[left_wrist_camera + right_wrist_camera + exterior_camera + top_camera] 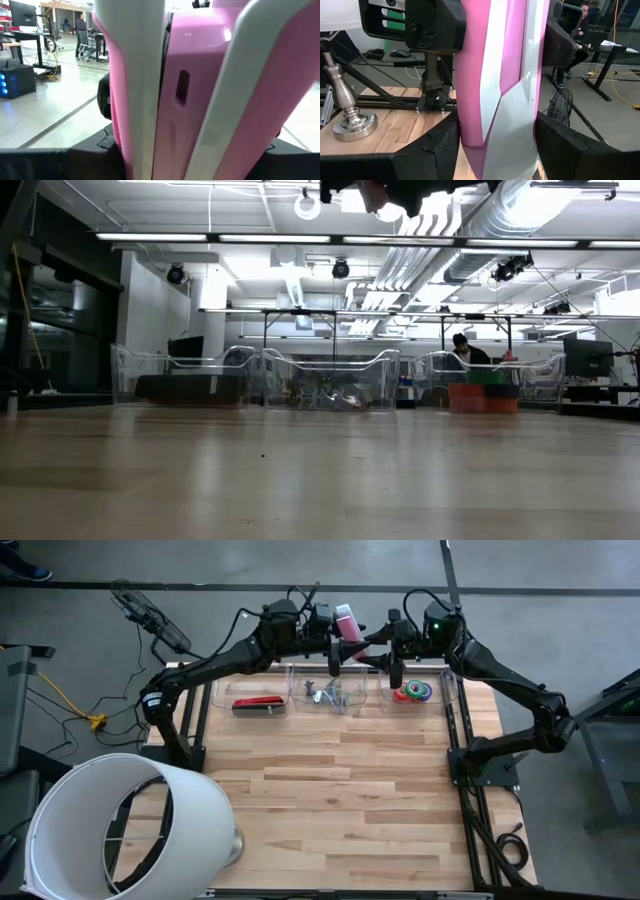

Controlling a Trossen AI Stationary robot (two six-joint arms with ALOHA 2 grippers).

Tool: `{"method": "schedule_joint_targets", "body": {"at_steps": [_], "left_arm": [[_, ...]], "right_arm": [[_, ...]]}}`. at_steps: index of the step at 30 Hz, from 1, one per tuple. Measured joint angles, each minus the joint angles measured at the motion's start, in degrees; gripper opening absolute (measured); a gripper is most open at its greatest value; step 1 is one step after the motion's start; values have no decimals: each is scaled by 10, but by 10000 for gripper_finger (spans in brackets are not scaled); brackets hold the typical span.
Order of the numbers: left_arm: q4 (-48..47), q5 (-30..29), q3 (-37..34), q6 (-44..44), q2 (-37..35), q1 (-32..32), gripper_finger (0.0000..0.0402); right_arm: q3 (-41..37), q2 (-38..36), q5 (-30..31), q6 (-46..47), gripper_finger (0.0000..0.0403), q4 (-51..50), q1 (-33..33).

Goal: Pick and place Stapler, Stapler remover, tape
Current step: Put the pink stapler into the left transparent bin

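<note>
Pink stapler: one, pinched by left gripper and right gripper fingers.

Three bins sit in a row along the table's far edge: left bin holds a stapler, middle bin staple removers, right bin tape rolls. Another stapler hangs above the middle bin, between left pincer and right pincer. A lamp covers the near left corner.

You could not see the whole pink stapler: in both wrist views it was cut off by the edges. In the low view both grippers were cropped at the top, and the contents of the middle bin were too blurred to tell.
</note>
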Motion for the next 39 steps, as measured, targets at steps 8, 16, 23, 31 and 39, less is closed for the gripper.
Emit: {"method": "schedule_joint_targets", "body": {"at_steps": [8,16,23,31,39], "left_arm": [[-23,-26,0,2,0,-1,221],[-91,-130,-1,11,-10,15,221],[-208,-294,0,-13,-34,21,221],[-407,-420,0,-135,-30,46,221],[-545,-414,0,-210,-5,85,221]], "right_arm": [[0,0,-7,4,207,-25,0],[2,-22,44,39,312,-65,-4],[0,-48,88,29,338,-119,-29],[0,-74,154,1,338,-171,-72],[0,-75,153,-1,339,-179,-108]]}}
